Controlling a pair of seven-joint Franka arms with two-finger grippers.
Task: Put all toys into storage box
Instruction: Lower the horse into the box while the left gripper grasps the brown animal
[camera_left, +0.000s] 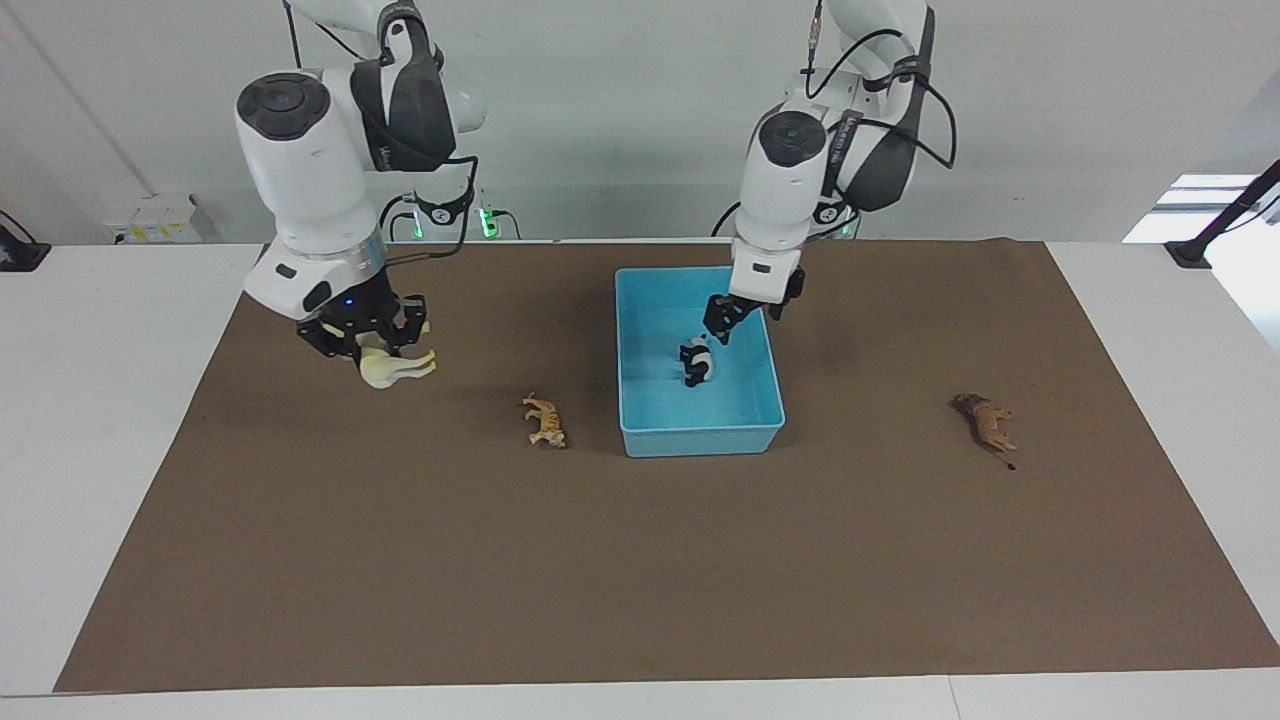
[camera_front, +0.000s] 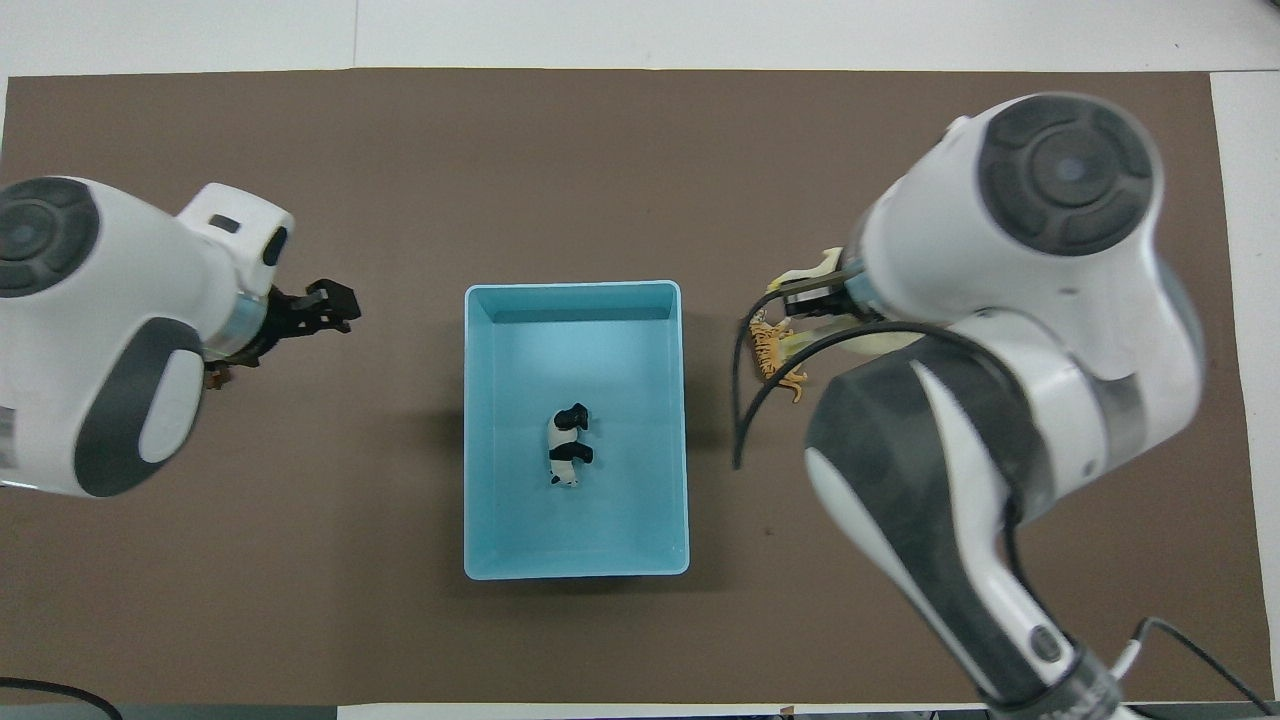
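- left gripper (camera_left: 724, 325): fingers spread, empty, up in the air at the left-arm edge of the storage box (camera_left: 700, 438).
- panda (camera_left: 697, 362): lying on its side on the box floor, about mid-box and not touching a wall. One of four toys is in.
- right gripper (camera_left: 367, 345): clenched on the cream horse (camera_left: 397, 368), gripped across the back with the legs sticking out sideways toward the box. It is airborne over the mat (camera_left: 640, 560) on the right-arm side of the box.
- tiger (camera_left: 545, 420): on its side on the mat, near the box on the right-arm side, level with the box end farthest from the robots.
- lion (camera_left: 988, 422): on its side on the mat, well apart from the box, toward the left arm's end.
- Handling, my read: the toys look like rigid moulded plastic, light, smooth and a bit slippery. Legs and tails are thin, so they are poor grip points.
- Take hold across the torso, with the fingers square to the body's long axis.
- A short drop into the box looks harmless. The low walls mean the horse should be released well inside the rim.
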